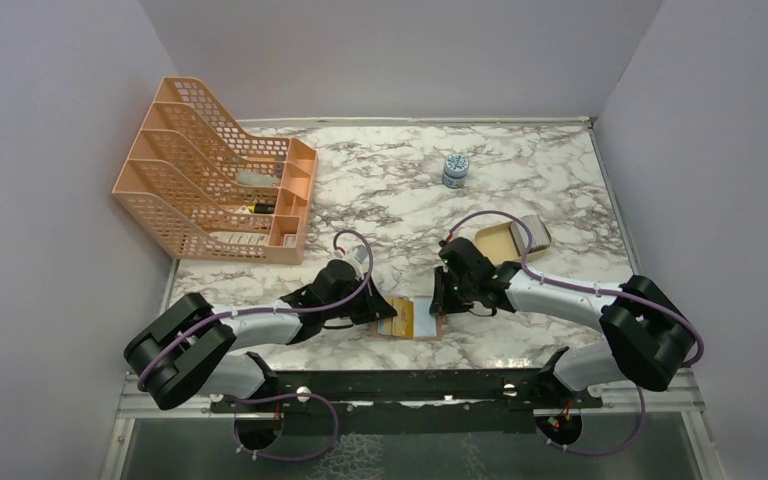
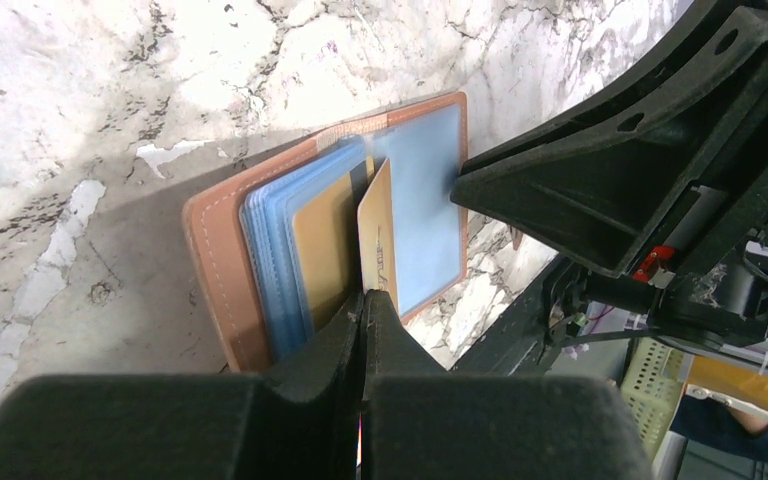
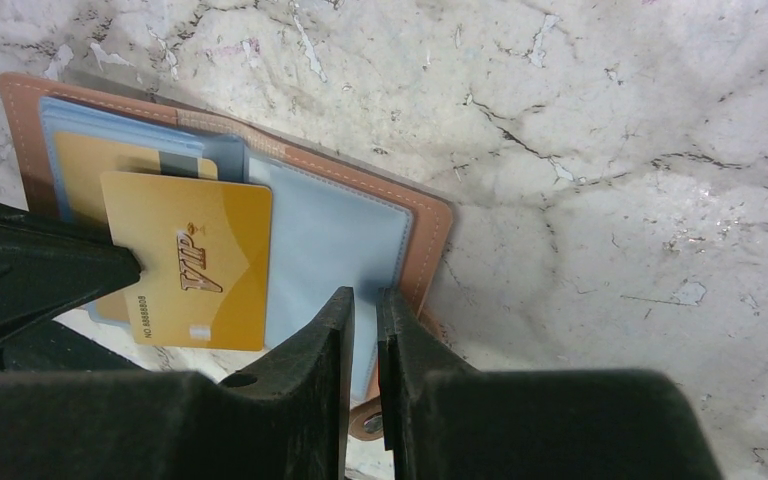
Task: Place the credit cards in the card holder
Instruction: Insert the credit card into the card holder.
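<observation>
Presently we find left gripper (image 2: 363, 305) clamping gold card (image 3: 188, 262), right gripper (image 3: 363, 300) pinching card holder (image 3: 430, 225); advise level, slow insertion.

The table (image 3: 610, 150) has a smooth, marble-look top, white with grey veins and a slight sheen. The card holder (image 3: 435, 220) is tan leather, smooth and matt, with pale stitching along its rim. Its sleeves (image 3: 330, 230) are clear, bluish soft plastic. The gold card (image 3: 190, 270) is glossy plastic with shiny lettering. The left gripper (image 2: 363, 300) and the right gripper (image 3: 362, 300) are matt black hard plastic, faintly grainy. The file rack (image 1: 210, 170) is smooth orange plastic mesh.
</observation>
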Controlling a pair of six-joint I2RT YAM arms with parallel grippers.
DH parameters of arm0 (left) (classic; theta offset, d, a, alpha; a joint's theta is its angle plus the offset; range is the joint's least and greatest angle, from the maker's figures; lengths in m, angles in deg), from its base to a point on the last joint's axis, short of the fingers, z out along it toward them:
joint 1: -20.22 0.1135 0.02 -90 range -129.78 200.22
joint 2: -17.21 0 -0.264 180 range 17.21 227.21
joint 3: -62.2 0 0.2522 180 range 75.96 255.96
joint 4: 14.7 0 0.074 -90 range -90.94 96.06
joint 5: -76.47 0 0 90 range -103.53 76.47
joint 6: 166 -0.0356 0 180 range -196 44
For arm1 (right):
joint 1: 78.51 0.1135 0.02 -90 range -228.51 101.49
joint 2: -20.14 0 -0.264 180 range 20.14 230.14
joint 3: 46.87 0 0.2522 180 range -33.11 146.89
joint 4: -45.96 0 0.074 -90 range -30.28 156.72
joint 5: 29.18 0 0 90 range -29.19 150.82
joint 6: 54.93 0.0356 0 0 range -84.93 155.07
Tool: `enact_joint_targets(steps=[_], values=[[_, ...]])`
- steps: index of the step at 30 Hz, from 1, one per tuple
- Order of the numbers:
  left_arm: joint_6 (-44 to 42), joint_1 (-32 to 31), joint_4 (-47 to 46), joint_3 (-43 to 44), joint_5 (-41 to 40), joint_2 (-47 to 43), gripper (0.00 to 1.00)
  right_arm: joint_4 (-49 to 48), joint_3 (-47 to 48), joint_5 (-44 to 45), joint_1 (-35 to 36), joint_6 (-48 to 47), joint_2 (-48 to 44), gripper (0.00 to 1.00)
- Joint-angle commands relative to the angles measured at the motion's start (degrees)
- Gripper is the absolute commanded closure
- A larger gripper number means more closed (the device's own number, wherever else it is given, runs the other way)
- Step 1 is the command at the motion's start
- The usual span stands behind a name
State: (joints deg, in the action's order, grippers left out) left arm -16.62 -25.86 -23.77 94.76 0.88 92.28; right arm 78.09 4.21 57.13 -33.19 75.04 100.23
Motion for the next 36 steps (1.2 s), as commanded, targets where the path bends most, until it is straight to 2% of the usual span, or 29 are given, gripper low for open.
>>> enact_joint_targets(steps=[1,14,21,27,36], values=[[-1.1,0.4,-1.0,1.6,0.2,1.4,1.00,-1.3,-0.3,1.8,0.4,-0.9,-0.4,0.85],[-0.7,0.4,0.7,2.1,-3.2,3.7,1.00,-1.2,-0.4,1.9,0.4,-0.8,-0.5,0.85],[-1.3,0.5,9.5,4.7,-5.3,2.3,1.00,-0.6,-0.2,2.3,0.3,-0.8,-0.8,0.85],[-0.3,0.5,12.7,5.5,-4.8,0.0,1.00,-0.6,-0.2,2.5,0.3,-0.7,-1.3,0.85],[0.2,0.4,8.3,5.4,-2.5,3.1,1.00,-1.0,-0.6,2.3,0.3,-0.4,-1.0,0.85]])
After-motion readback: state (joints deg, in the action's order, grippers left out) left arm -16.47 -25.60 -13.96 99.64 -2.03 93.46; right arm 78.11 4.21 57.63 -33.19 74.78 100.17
